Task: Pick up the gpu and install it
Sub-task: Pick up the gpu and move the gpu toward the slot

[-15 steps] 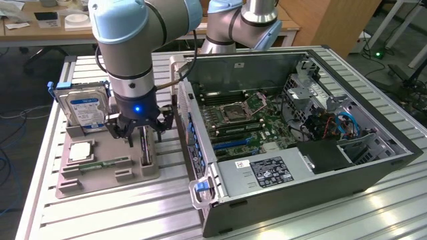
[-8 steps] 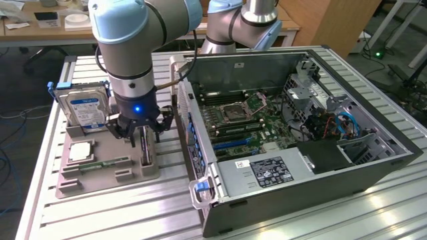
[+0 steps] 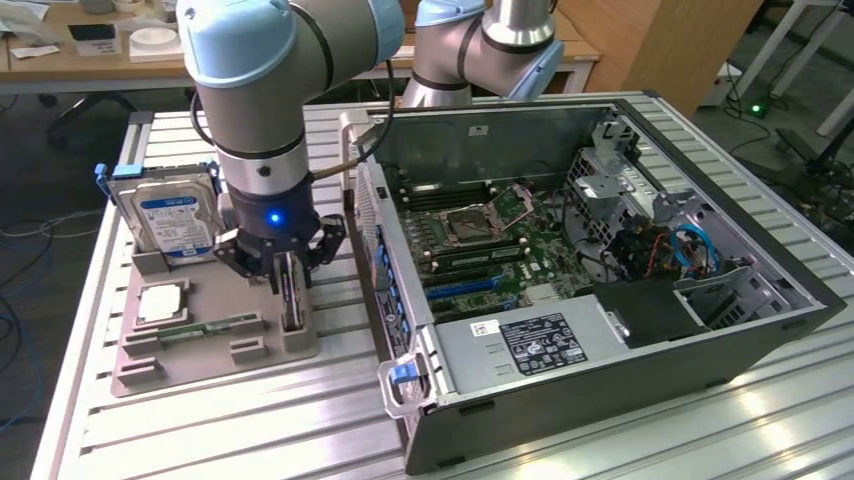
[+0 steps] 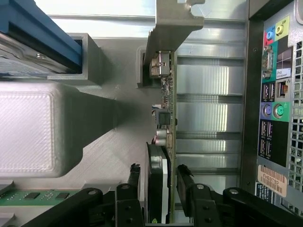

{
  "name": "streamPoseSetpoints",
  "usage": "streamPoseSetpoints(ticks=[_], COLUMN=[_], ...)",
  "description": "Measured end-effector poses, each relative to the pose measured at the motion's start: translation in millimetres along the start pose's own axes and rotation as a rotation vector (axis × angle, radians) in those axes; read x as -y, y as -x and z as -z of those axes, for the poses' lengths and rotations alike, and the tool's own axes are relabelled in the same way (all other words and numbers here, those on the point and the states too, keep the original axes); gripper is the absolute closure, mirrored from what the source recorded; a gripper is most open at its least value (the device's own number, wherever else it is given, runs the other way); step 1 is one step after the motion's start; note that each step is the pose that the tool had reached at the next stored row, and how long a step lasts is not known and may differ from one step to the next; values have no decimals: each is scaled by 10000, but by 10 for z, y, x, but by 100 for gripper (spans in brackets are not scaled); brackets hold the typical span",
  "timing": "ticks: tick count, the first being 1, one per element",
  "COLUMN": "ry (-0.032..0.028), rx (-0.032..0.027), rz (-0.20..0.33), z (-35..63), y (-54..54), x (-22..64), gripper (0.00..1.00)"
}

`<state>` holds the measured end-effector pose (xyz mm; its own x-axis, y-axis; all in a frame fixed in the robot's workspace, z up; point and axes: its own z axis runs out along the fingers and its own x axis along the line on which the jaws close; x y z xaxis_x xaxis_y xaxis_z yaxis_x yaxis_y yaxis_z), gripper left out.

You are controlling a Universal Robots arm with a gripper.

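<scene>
Black fingers [image 4: 185,178] of the gripper [image 4: 159,171] stand apart, straddling the gpu [image 4: 168,106] with a sliver of gap on each side, not clamped. That card stands on edge in a slot of the grey holder [image 3: 200,365], its silvery bracket [image 4: 173,23] at the end away from the gripper, beside the open computer case [image 3: 747,330] and near the hard drive [image 3: 167,215].

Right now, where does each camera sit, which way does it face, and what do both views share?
Exterior view: off the arm, high, looking down on the holder tray and open computer case; shows the arm and gripper.
Wrist view: on the wrist, looking down past the gripper at the gpu standing on edge.
Shared: gripper, gpu, hard drive, computer case.
</scene>
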<state>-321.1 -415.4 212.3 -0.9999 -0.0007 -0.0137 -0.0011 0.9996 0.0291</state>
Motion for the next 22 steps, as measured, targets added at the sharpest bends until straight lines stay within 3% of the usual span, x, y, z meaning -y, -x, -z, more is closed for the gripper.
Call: streamPoseSetpoints(ticks=[22], ry=[-1], rx=[6], rz=[-220], z=[-52], y=[-22], x=[-54], gripper=[56])
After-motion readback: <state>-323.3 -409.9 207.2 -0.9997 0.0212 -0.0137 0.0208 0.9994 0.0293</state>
